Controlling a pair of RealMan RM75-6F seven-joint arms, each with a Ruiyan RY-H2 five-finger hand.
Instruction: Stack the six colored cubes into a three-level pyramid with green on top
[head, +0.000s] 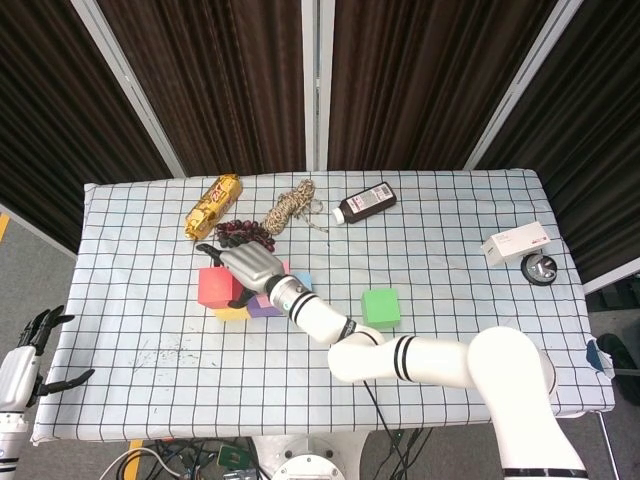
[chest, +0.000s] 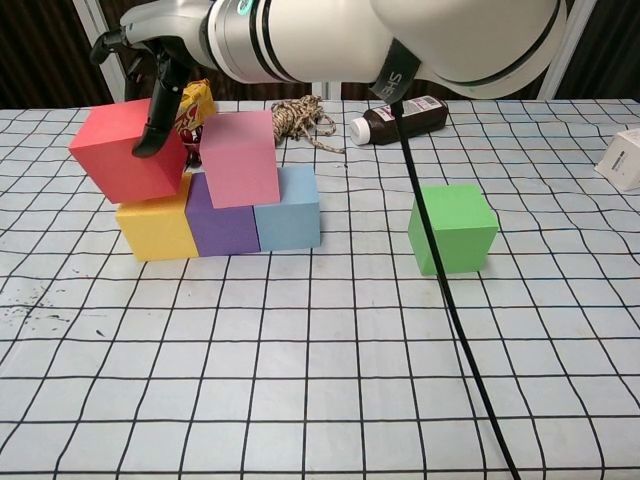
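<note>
Red cube (chest: 128, 151) tilted, far side hidden by right robot hand (head: 247, 268).

red cube (chest: 128, 150) tilted on yellow cube (chest: 155, 228), green cube (chest: 454, 228) well apart

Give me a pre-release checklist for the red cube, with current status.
1. Right hand grips red cube: ok.
2. Red cube level: not ok, tilted.
3. Red cube seated on yellow cube: cannot tell, contact edge unclear.
4. Pink cube placed across purple cube and blue cube: ok.
5. Green cube free on the table: ok.
6. Left hand away from stack: ok.
</note>
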